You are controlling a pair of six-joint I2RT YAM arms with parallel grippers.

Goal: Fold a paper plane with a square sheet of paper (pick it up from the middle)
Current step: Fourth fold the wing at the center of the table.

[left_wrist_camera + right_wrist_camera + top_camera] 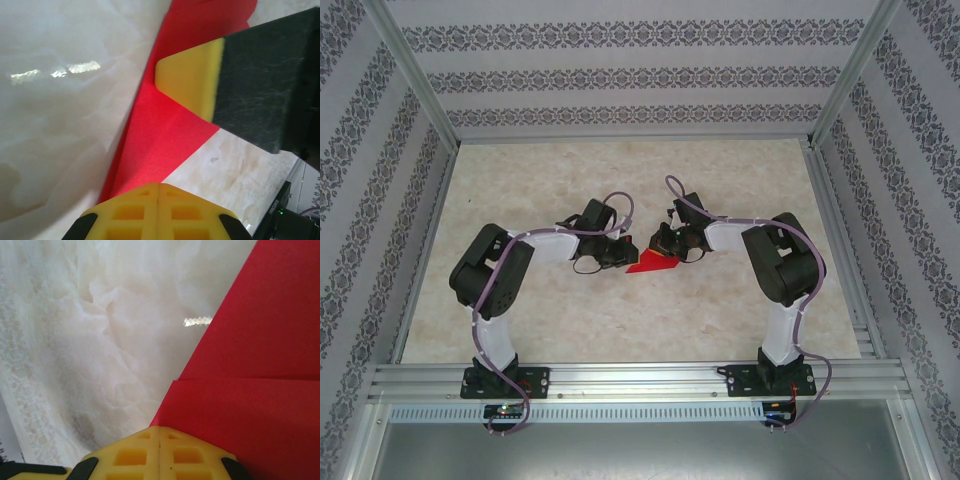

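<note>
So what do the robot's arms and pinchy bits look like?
The left arm and right arm are white with chunky black joints and looping purple cables. The left end effector and right end effector have yellow fingers with square waffle holes.

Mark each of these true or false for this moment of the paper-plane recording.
1. The red paper is a flat, unfolded square. False: it shows creases and overlapping layers.
2. The left gripper and the right gripper are both shut. True.
3. The paper sits at the far-left corner of the table. False: it is near the middle, between the two grippers.
4. In the left wrist view, a yellow pad of the right gripper meets the paper. True.
</note>
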